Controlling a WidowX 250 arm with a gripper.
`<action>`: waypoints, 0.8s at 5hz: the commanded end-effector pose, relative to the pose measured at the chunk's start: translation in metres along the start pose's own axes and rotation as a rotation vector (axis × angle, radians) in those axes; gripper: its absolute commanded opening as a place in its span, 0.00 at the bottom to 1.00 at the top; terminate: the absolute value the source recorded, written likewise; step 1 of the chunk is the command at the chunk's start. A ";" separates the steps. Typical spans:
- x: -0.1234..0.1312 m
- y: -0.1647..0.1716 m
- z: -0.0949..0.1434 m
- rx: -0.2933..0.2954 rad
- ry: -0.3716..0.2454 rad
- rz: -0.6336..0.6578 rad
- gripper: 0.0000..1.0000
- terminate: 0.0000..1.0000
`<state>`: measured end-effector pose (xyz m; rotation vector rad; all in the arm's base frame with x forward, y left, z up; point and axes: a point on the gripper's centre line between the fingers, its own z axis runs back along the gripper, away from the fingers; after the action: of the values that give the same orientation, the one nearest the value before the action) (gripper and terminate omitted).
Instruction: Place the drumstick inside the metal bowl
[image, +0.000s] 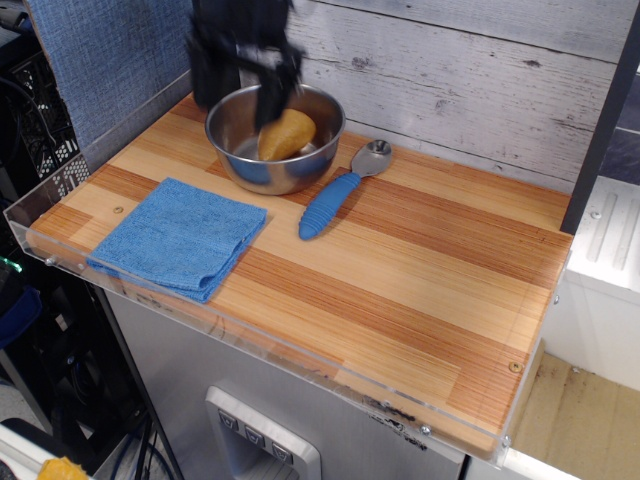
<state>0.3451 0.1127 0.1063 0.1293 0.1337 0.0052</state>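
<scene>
The tan-yellow drumstick lies inside the metal bowl at the back left of the wooden table, its bulbous end up toward the right. My gripper is blurred above the bowl's back-left rim, its two black fingers spread apart and empty, clear of the drumstick.
A blue-handled metal spoon lies just right of the bowl. A folded blue cloth lies at the front left. A clear acrylic lip edges the table. A grey plank wall stands behind.
</scene>
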 end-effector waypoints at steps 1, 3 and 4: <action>-0.044 0.014 0.050 0.022 -0.126 0.061 1.00 0.00; -0.061 0.002 0.051 0.018 -0.179 0.033 1.00 0.00; -0.061 -0.003 0.052 -0.023 -0.227 0.003 1.00 0.00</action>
<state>0.2984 0.0993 0.1490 0.0798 -0.0389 -0.0113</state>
